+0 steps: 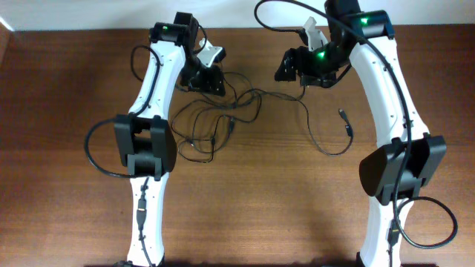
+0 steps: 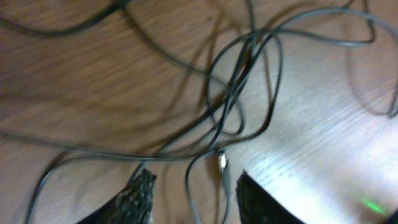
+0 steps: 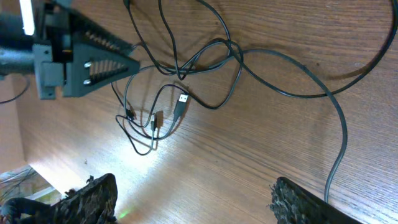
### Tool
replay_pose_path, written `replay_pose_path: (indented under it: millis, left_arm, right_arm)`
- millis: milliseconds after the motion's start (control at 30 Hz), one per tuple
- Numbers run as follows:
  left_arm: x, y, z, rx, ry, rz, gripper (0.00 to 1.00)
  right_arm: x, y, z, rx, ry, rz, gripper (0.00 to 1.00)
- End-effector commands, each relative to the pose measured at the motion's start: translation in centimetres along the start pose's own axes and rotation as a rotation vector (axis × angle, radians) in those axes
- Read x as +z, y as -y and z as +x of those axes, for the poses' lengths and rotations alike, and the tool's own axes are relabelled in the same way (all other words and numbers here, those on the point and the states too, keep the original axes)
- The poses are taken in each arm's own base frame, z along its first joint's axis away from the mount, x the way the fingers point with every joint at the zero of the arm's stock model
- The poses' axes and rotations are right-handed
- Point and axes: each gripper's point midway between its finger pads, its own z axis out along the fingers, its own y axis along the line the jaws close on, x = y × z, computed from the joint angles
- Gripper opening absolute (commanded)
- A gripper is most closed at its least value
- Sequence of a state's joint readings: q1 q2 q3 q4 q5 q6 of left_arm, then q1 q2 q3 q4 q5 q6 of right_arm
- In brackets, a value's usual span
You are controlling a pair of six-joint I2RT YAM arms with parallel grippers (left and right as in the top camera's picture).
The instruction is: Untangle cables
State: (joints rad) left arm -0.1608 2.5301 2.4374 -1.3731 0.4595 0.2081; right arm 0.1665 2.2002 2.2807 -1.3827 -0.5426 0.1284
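Sprawling cables: knotted on the wooden surface, just ahead of the left jaws, one strand running between them.
Left jaws: parted, gripping nothing.
Right jaws: spread wide, empty.

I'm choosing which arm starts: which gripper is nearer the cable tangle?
Left. The left gripper hangs at the upper-left edge of the cable tangle; the right gripper is farther off, up and to its right in the overhead view.
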Motion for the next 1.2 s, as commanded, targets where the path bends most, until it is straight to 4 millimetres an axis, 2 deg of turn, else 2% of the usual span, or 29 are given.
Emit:
replay_pose_path:
  millis: [0, 67, 200, 300, 333, 367, 467, 567, 600, 633, 667, 733, 800, 900, 1033, 1167]
  left_arm:
    - [2.8, 1.8, -1.5, -0.094, 0.048, 0.063, 0.50]
    - [4.3, 1.6, -2.3, -0.139, 0.072, 0.002, 0.51]
    - [5.8, 1.7, -3.5, -0.151, 0.117, -0.080, 0.51]
    - [6.1, 1.0, -3.9, -0.154, 0.135, -0.189, 0.33]
    - [6.0, 0.6, -3.9, -0.168, 0.138, -0.212, 0.18]
    - [5.9, 0.4, -3.8, -0.177, 0.139, -0.220, 0.10]
    - [5.9, 0.4, -3.7, -0.180, 0.133, -0.221, 0.01]
    - [5.7, 0.6, -3.7, -0.179, 0.132, -0.216, 0.00]
    - [5.0, 1.3, -3.7, -0.176, 0.135, -0.196, 0.00]
    - [3.7, 2.0, -3.8, -0.174, 0.144, -0.181, 0.00]
    - [0.5, 3.5, -4.1, -0.165, 0.177, -0.166, 0.00]
    - [-4.3, 5.2, -4.2, -0.137, 0.231, -0.165, 0.00]
    - [-10.4, 7.8, -3.4, -0.095, 0.301, -0.168, 0.00]
    - [-16.9, 11.1, -2.1, -0.024, 0.403, -0.165, 0.00]
    - [-23.2, 15.0, -0.8, 0.043, 0.540, -0.117, 0.00]
    - [-26.3, 17.0, -0.2, 0.086, 0.621, -0.091, 0.00]
  right_arm:
    - [-0.1, 0.2, 0.1, 0.005, -0.003, 0.006, 0.81]
    - [-0.1, 0.2, 0.1, 0.007, -0.006, 0.006, 0.81]
    - [-0.1, 0.2, 0.1, 0.007, -0.006, 0.006, 0.81]
    - [-0.1, 0.2, 0.1, 0.007, -0.006, 0.006, 0.81]
    - [-0.1, 0.2, 0.1, 0.007, -0.005, 0.006, 0.81]
    - [-0.1, 0.2, 0.1, 0.007, -0.005, 0.006, 0.81]
    - [-0.1, 0.2, 0.1, 0.007, -0.005, 0.006, 0.81]
    - [-0.1, 0.2, 0.1, 0.006, -0.005, 0.006, 0.81]
    - [-0.1, 0.3, 0.1, 0.007, -0.005, 0.007, 0.81]
    - [-0.1, 0.3, 0.1, 0.006, -0.005, 0.007, 0.81]
    - [-0.1, 0.2, 0.1, 0.000, -0.005, 0.006, 0.81]
    - [-0.1, 0.2, 0.1, -0.009, -0.005, 0.006, 0.81]
    - [-0.1, 0.2, 0.1, -0.009, -0.005, 0.005, 0.81]
    - [-0.1, 0.0, 0.0, -0.013, 0.000, -0.007, 0.81]
    - [-0.1, -1.0, -0.2, -0.022, 0.006, -0.062, 0.81]
    - [-0.2, -2.3, -0.3, -0.031, 0.009, -0.136, 0.81]
